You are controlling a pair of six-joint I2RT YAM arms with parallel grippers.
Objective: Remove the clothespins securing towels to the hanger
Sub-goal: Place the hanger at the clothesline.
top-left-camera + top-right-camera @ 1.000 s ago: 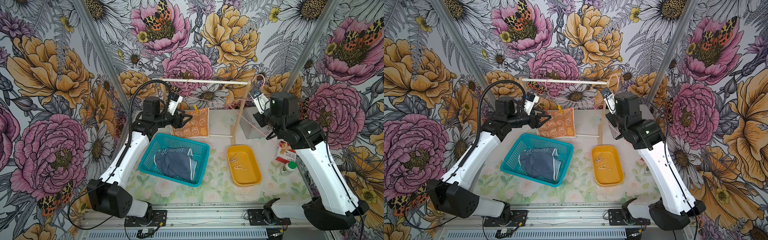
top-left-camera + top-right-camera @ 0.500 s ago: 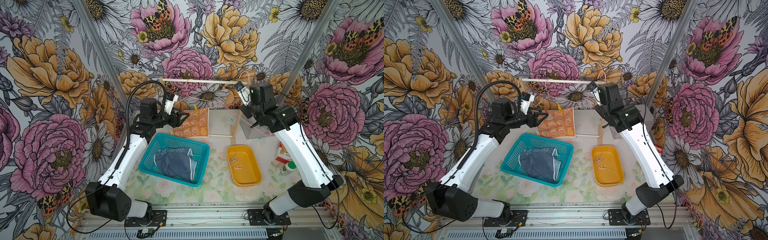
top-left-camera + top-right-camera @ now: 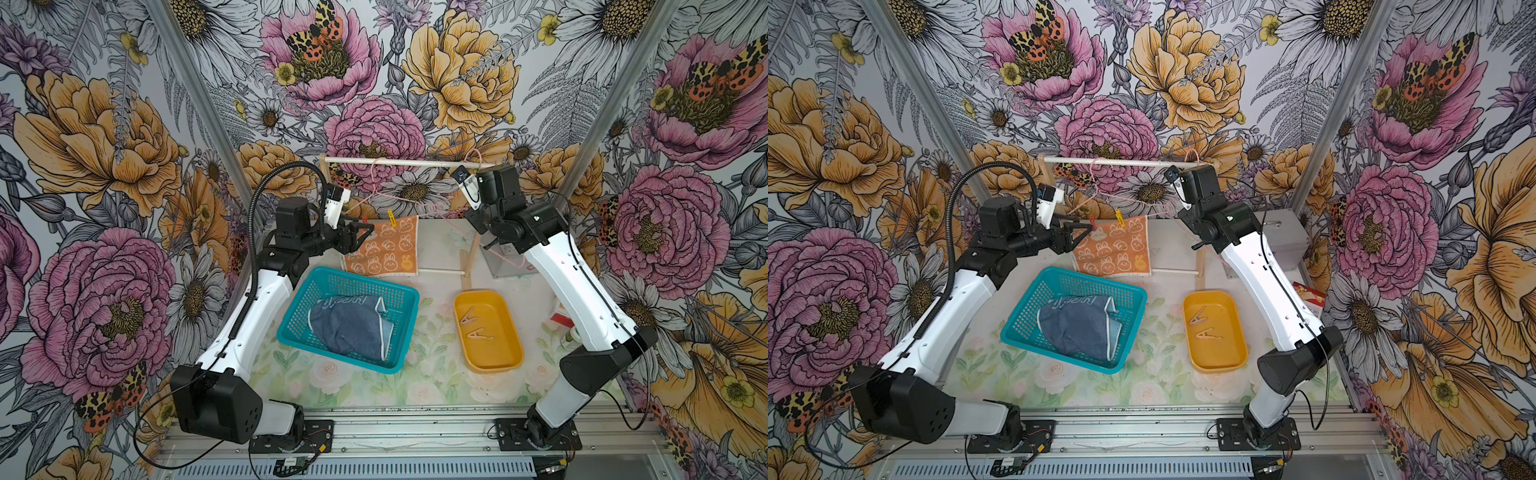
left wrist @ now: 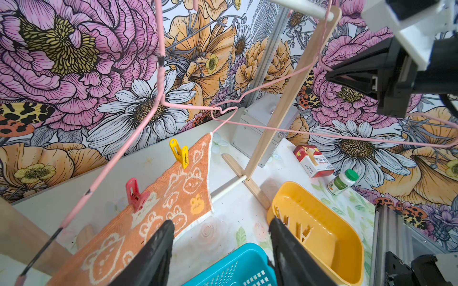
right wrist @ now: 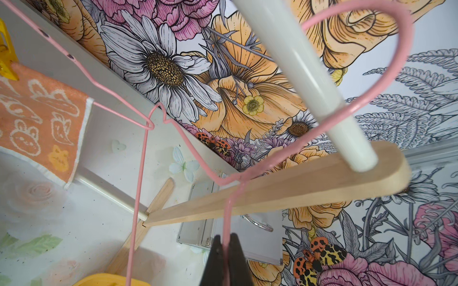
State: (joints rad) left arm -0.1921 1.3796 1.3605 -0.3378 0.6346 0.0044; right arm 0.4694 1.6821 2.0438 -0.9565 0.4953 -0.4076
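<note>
— So, what stands on the table?
— At the back is a pale wooden rack (image 4: 281, 111) with a white rod. In front, a teal plastic mesh basket (image 3: 332, 356) holds the denim-blue towel (image 3: 349, 328), and a yellow oval plastic tray (image 3: 498, 349) holds two pale wooden clothespins (image 3: 467, 318).
— And the orange towel with white bunny outlines (image 3: 386, 249)?
— It hangs on a pink wire hanger (image 4: 111, 161), pinned by a red plastic clothespin (image 4: 133, 194) and a yellow plastic clothespin (image 4: 179, 153).
— And the grippers?
— The left gripper (image 4: 220, 222) is open, near the red one. The right gripper (image 5: 224, 237) is closed on the neck of a second pink wire hanger (image 5: 227, 215).
</note>
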